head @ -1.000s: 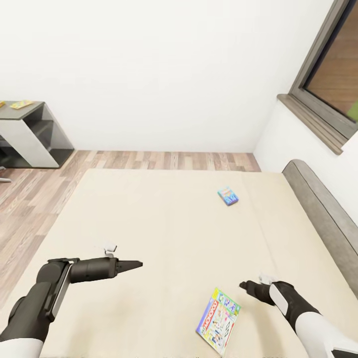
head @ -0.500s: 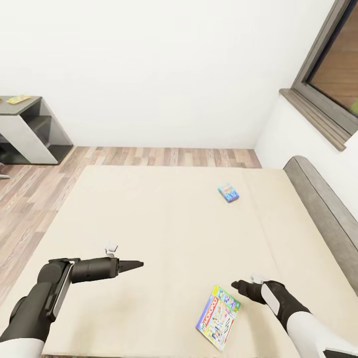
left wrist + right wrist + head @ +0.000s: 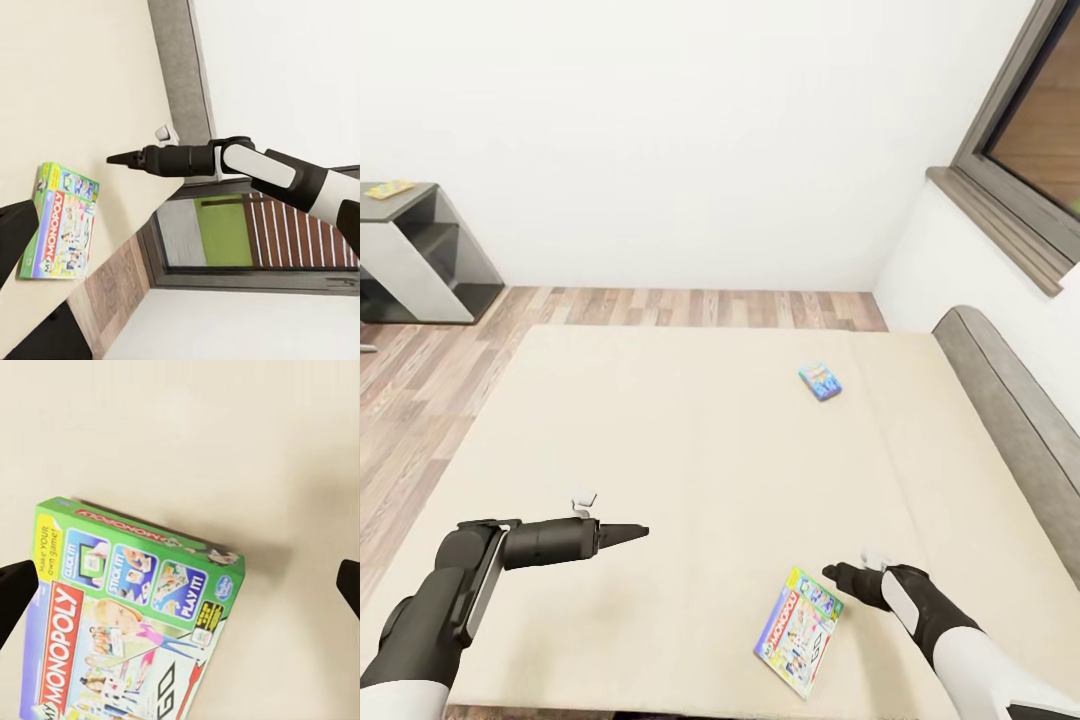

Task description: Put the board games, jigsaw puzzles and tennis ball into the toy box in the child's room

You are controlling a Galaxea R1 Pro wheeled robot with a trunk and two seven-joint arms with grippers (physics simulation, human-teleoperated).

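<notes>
My right gripper (image 3: 838, 574) hangs over the bed (image 3: 660, 420), just beside the green end of the Monopoly box (image 3: 798, 629). It is released: in the right wrist view its two dark fingertips (image 3: 15, 589) stand wide apart, one by the box's long edge and the other out over bare mattress, and they hold nothing.

The Monopoly box lies flat, face up, near the foot edge of the bed. The second game, a small blue box (image 3: 819, 381), lies well apart from the Monopoly box, farther up the bed toward the wall.

My left gripper (image 3: 632, 531) points out over the mattress, well apart from the Monopoly box; its fingers stand wide apart and it carries nothing.

Judgement on the step: the pick-up of the Monopoly box is not yet made. I should centre the opening across the box's narrow width, come down square to the lid, and close on the side walls. The box is flat and low, so a slanted approach risks pushing it off the bed edge.
</notes>
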